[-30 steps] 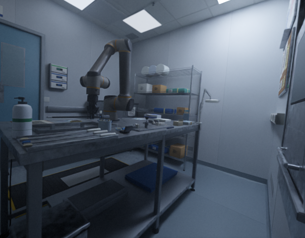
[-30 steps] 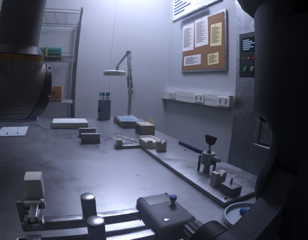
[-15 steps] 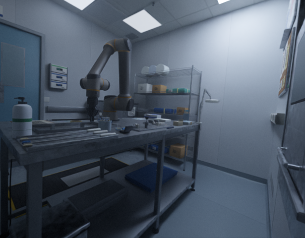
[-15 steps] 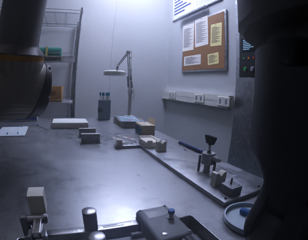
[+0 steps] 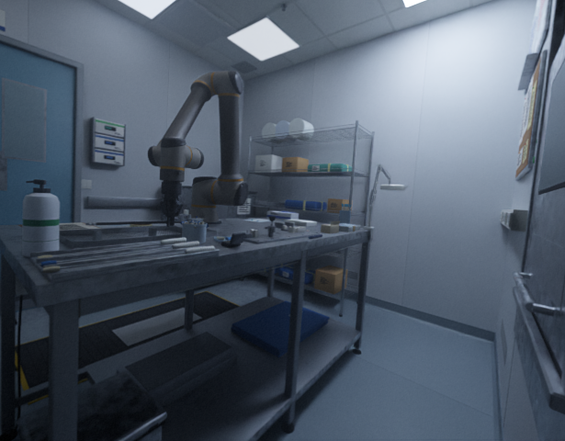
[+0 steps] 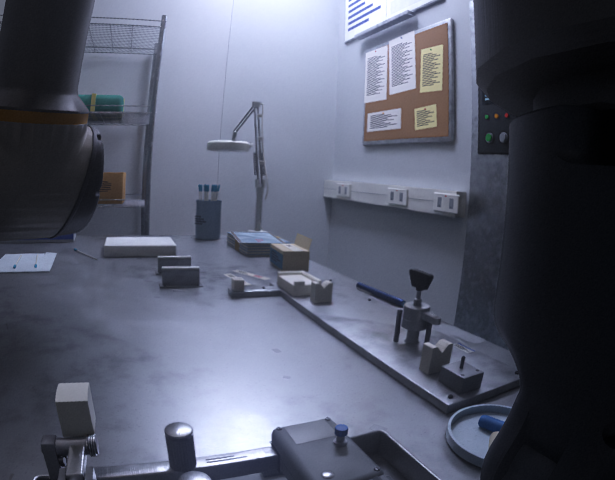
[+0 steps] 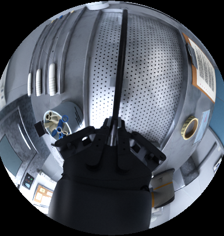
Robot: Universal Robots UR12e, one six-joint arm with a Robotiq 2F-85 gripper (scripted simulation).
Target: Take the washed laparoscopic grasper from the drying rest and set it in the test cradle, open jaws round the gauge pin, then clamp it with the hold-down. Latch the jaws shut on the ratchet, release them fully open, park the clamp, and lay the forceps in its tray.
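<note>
The laparoscopic grasper [image 7: 120,69] is a long black shaft that runs away from me over a perforated tray [image 7: 139,75]. I hold its shaft in my closed gripper [image 7: 113,136]. In the side camera my gripper [image 5: 170,219] stands low over the left part of the bench. The grasper's handle block [image 6: 323,454] with a blue button sits at the near edge of the second side camera. The test cradle plate [image 6: 400,341] lies on the bench's right side. It carries the hold-down clamp [image 6: 416,310], V-blocks [image 6: 434,356] and the gauge pin block [image 6: 461,374]. The jaws are hidden.
A cup of brushes [image 7: 59,123] stands just left of my gripper. Three white-handled instruments [image 7: 41,82] lie in a rack beyond it. A tape roll [image 7: 190,128] lies to the right. A soap bottle [image 5: 40,216] stands at the bench corner. A round dish [image 6: 473,431] sits near the cradle plate.
</note>
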